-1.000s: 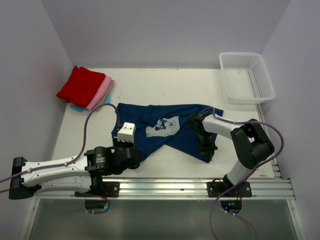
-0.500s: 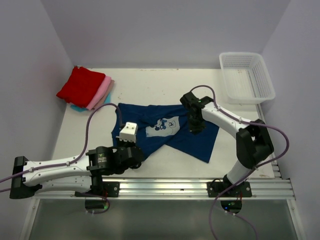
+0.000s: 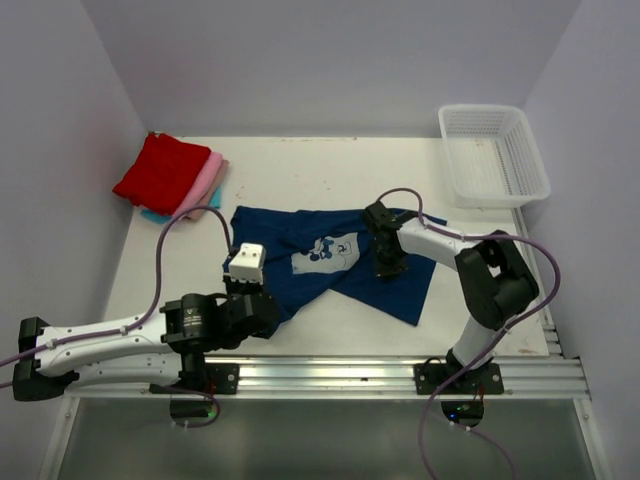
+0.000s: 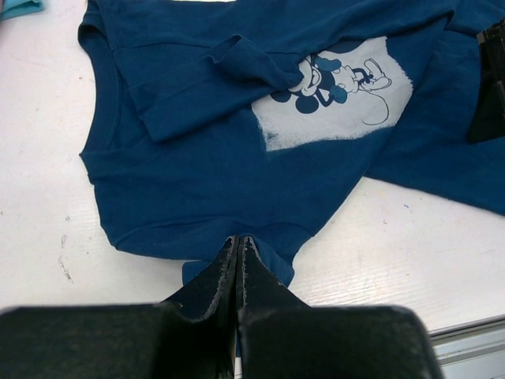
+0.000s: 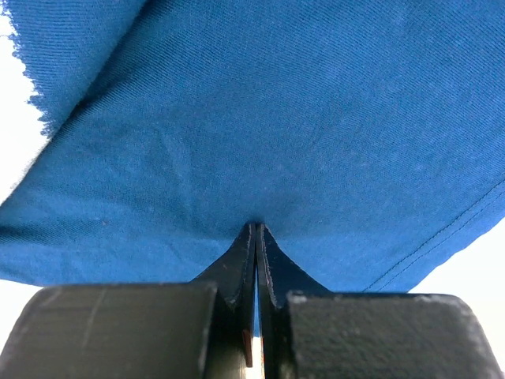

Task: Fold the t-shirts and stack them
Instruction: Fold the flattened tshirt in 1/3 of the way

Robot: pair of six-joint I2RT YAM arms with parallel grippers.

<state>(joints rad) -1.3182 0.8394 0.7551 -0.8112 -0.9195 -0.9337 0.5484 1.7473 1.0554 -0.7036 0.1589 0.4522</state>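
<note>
Once at hem, right jaws mid-t-shirt (image 3: 325,250)

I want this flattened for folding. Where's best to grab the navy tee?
Pinch the navy tee at its near right corner, coming in from the near right. That pointed corner lies flat and free on the table, while the middle is creased and folded over.

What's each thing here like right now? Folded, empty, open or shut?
Large navy blue cloth t-shirt with pale cartoon print: rumpled, not neatly folded.
Red cloth t-shirt: folded, top of pile.
Pink cloth t-shirt: folded, under it.
Teal cloth t-shirt: bottom, mostly hidden.
White plastic mesh basket: upright, empty.
Left end effector: shut above the navy edge.
Right end effector: shut on navy cloth.
</note>
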